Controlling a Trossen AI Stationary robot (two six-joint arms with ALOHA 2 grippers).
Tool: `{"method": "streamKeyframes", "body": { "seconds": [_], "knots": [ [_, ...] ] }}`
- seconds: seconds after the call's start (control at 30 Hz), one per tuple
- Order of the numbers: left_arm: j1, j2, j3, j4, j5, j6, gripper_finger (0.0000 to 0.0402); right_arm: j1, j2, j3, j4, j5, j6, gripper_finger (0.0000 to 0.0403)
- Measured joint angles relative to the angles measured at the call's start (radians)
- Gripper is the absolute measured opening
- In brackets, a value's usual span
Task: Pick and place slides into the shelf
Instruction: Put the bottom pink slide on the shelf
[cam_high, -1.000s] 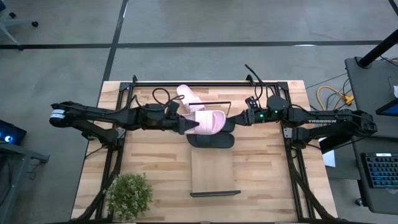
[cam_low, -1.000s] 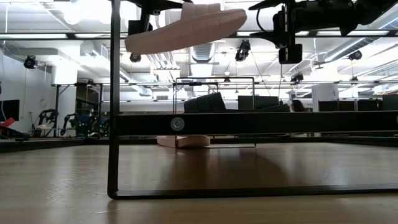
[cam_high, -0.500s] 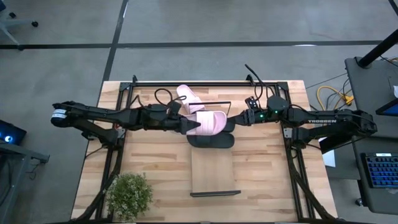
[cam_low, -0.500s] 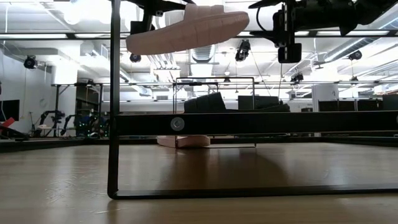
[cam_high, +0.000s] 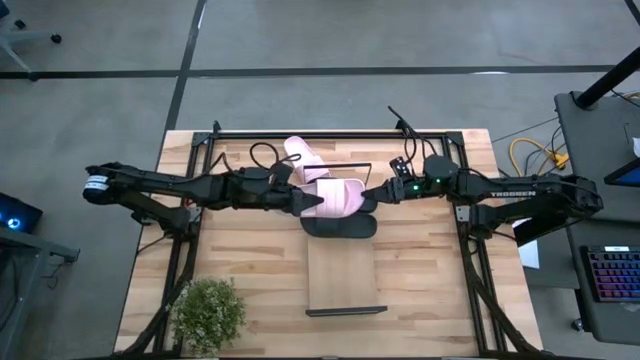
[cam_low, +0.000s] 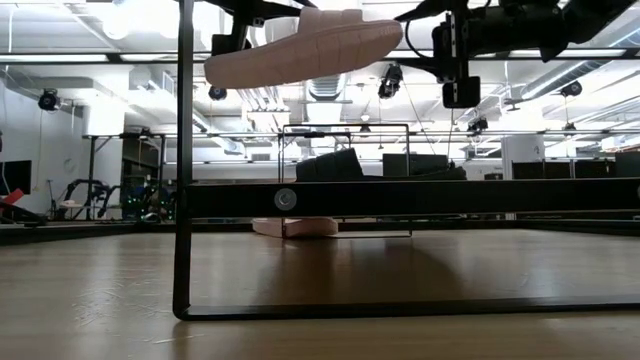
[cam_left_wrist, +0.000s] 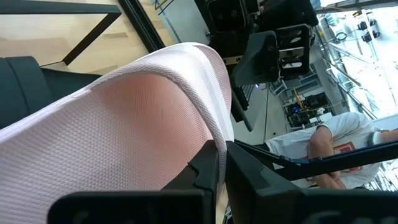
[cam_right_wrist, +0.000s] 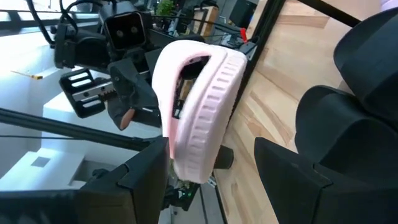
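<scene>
While the left gripper (cam_high: 302, 203) pinches one end of a pale pink slide sandal (cam_high: 335, 199) and holds it up in the air over the far end of the long light-wood shelf board (cam_high: 344, 268), the right gripper (cam_high: 366, 195) sits at the sandal's 3 o'clock end with fingers spread. On the shelf, a matte black slide (cam_high: 340, 226) lies under it; a second pink slide (cam_high: 301, 157) rests at 11 o'clock on the tabletop (cam_high: 250, 260).
</scene>
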Motion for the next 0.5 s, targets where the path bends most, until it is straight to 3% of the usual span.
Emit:
{"method": "streamKeyframes", "body": {
  "seconds": [0.3,0.5],
  "knots": [
    [0.000,-0.001,0.000,-0.001,-0.001,0.001,0.0000,0.005,0.117,0.148,-0.042,-0.009,-0.068,0.0226],
    [0.000,-0.003,0.002,-0.002,0.004,0.019,0.0000,0.005,0.179,0.251,-0.192,-0.043,-0.121,0.0213]
  ]
}}
